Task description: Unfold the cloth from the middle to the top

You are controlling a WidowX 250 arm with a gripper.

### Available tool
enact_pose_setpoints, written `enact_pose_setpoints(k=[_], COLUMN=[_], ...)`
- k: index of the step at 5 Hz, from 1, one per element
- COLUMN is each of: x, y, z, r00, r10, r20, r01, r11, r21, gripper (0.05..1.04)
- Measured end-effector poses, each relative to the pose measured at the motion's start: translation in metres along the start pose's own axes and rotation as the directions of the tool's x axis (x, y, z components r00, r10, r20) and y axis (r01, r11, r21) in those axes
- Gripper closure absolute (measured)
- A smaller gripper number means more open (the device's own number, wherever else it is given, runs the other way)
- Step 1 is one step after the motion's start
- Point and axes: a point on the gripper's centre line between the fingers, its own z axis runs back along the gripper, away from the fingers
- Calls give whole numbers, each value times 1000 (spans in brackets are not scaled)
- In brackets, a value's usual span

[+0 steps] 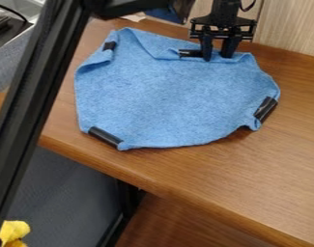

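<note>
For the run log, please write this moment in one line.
blue fabric cloth on brown wooden table | top edge partly folded | black two-finger gripper at that edge, fingers apart

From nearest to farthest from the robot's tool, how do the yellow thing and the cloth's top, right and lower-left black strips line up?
1. Top strip: right beside the tool.
2. Right strip: on the cloth's right edge.
3. Lower-left strip: near the table's front edge.
4. Yellow thing: bottom-left of the picture.

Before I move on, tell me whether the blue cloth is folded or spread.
Mostly spread: the blue cloth lies broad on the table, but its top edge by the gripper looks folded in.
</note>
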Motion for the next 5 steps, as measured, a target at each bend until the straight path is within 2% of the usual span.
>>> enact_pose_setpoints(k=[1, 2, 3, 4, 5], x=[-1, 5, 0, -14, -22], y=[0, 9, 22, 34, 51], z=[2, 13, 39, 54, 61], r00=[1000, 1000, 999, 999, 997], r10=[-23, -22, -22, -36, -63], r20=[-15, -11, 29, 35, 46], r01=[23, 22, 24, 39, 65], r11=[1000, 999, 998, 996, 997], r21=[-10, -34, -62, -76, -35], gripper=[112, 81, 83, 83, 83])
